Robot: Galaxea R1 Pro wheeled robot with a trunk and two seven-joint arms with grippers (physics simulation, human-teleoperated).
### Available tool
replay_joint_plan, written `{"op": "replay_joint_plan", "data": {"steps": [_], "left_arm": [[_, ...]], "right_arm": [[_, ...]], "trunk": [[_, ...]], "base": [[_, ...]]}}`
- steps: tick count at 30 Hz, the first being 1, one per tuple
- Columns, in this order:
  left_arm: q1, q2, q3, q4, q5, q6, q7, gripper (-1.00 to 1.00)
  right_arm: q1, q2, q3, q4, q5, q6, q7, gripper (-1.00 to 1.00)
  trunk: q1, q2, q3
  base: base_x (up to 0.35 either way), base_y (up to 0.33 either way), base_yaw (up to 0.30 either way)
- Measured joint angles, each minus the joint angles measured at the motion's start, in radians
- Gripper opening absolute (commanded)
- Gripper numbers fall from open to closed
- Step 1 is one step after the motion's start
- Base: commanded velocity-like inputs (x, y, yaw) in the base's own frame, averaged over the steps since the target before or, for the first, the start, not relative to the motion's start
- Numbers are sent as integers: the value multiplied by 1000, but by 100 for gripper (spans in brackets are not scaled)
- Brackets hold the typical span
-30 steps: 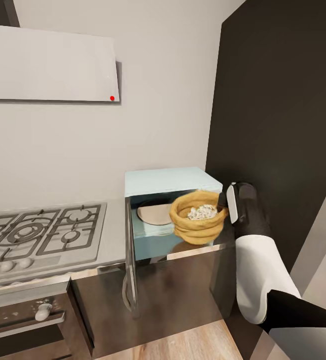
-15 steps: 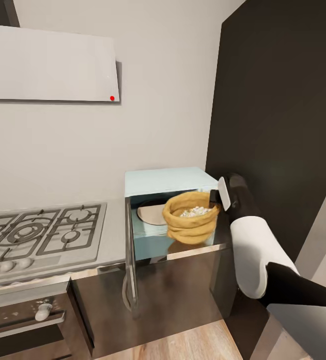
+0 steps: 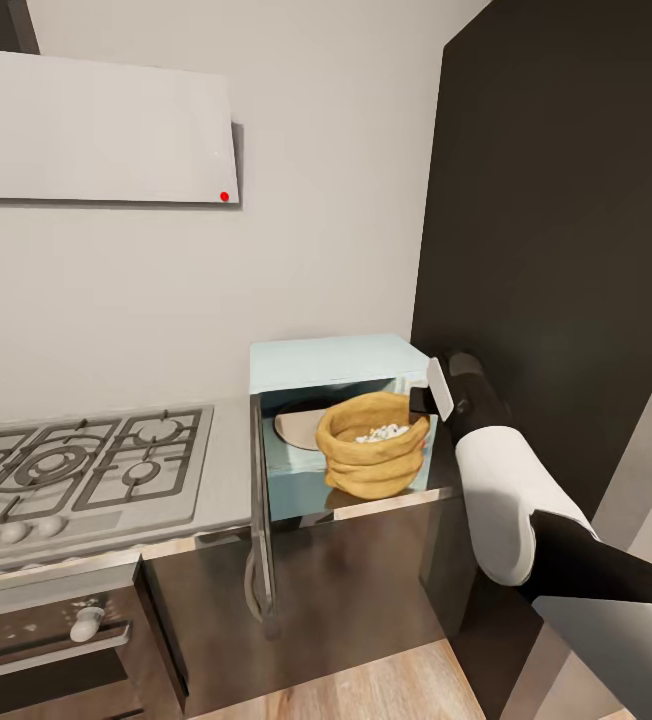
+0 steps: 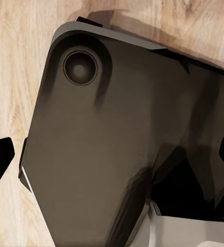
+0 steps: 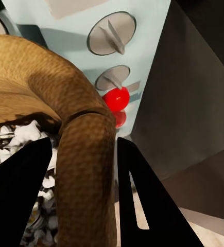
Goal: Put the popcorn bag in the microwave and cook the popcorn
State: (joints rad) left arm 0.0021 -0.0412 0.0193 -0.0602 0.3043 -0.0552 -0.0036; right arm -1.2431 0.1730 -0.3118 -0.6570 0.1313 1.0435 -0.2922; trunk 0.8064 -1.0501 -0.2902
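You are carrying the popcorn bag (image 3: 371, 449) into the open mouth of the microwave (image 3: 341, 365), and the right gripper (image 5: 83, 170) has its two dark fingers (image 5: 142, 200) closed across the rolled rim, one inside against the popcorn (image 3: 381, 433) and one outside. The sack hangs from that pinch at the threshold of the cavity, its base just above the front edge of the countertop (image 3: 226, 470); whether it already touches the cavity floor cannot be told. Judged from this, the step in hand is insertion: keep the pinch firm, keep the rim level so that no kernels spill, and carry the sack beyond your fingertips toward the pale turntable plate (image 3: 301, 428) that lies deeper in the cavity. Release only once the base rests inside. Close outside the outer finger stand the two white knobs (image 5: 112, 35) and the red light (image 5: 116, 98) of the control panel, so the wrist is likely to graze that panel if you drift that way. On the far side of the sack from your fingers the microwave door (image 3: 261, 505) stands swung open, edge-on, and must be cleared later for closing. The gas hob (image 3: 81, 465) and hood (image 3: 96, 130) lie well apart beyond the door. The left gripper (image 4: 112, 164) hangs over the robot's dark base (image 4: 101, 154) and the wood floor (image 4: 14, 77), its fingers spread wide and empty.
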Motion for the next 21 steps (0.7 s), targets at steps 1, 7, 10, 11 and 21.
{"op": "replay_joint_plan", "data": {"steps": [1,7,10,11,21], "left_arm": [[0,0,0,0,0,0,0,100],[1,-2,0,0,0,0,-1,100],[1,-4,1,0,0,0,-1,100],[0,-6,0,0,0,0,-1,100],[1,-8,-1,0,0,0,-1,100]], "right_arm": [[0,0,-1,0,0,0,0,-100],[0,0,-1,0,1,0,1,-100],[0,0,0,0,1,0,1,-100],[0,0,0,0,1,0,1,-100],[0,0,0,-1,4,0,1,-100]], "trunk": [[0,0,0],[0,0,0],[0,0,0],[0,0,0],[0,0,0]], "base": [[0,0,0],[0,38,0],[0,256,0],[0,265,0],[0,40,0]]}}
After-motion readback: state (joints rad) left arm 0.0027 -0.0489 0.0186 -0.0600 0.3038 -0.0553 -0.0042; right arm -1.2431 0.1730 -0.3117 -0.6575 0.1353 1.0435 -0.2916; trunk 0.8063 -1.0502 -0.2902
